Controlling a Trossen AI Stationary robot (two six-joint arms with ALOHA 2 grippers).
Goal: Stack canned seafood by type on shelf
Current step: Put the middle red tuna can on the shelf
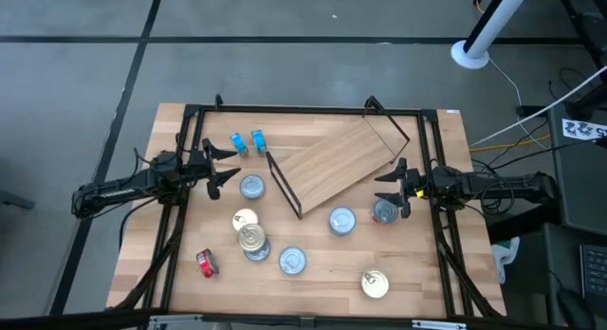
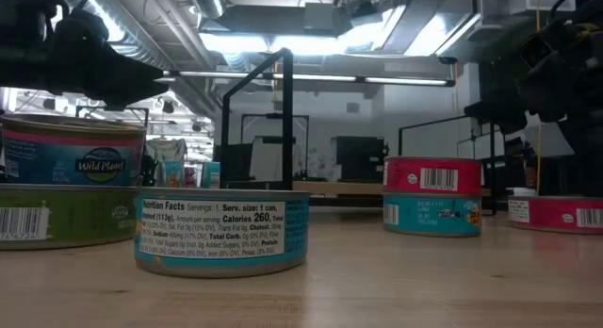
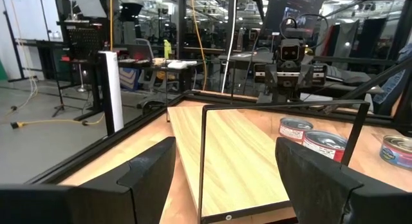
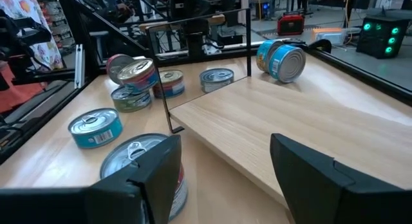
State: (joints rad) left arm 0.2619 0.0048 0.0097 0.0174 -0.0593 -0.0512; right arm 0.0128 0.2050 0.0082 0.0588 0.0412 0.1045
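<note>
The shelf (image 1: 337, 166) lies flat and bare in the middle of the table (image 1: 417, 292), turned askew so that its long axis runs slantwise from the near-left end frame to the far-right one. No tin is on it yet, so by my reading the stacking has not begun.

The tins are scattered round it. One red-sided tin (image 1: 384, 211) sits just below and beside the right gripper (image 1: 396, 188), almost under its fingers; in the right wrist view it shows right at the left-hand finger. A blue tin (image 1: 342, 220) lies just past that one, toward the table's middle. The right gripper hangs with its jaws spread wide and holds nothing; the shelf's board lies straight ahead of it, between the fingers' line of sight.

The left gripper (image 1: 220, 166) also hangs wide open and empty, at the shelf's other end. Its nearest tin (image 1: 251, 187) lies just ahead and slightly toward the front edge; two blue tins on their sides (image 1: 247, 142) lie just to its far side. A small heap of tins (image 1: 250, 233) and a red one (image 1: 207, 264) are farther out toward the front.

The right arm is the nearer to any tin: its likely move is short, down onto the red-sided tin, then across to the board.
</note>
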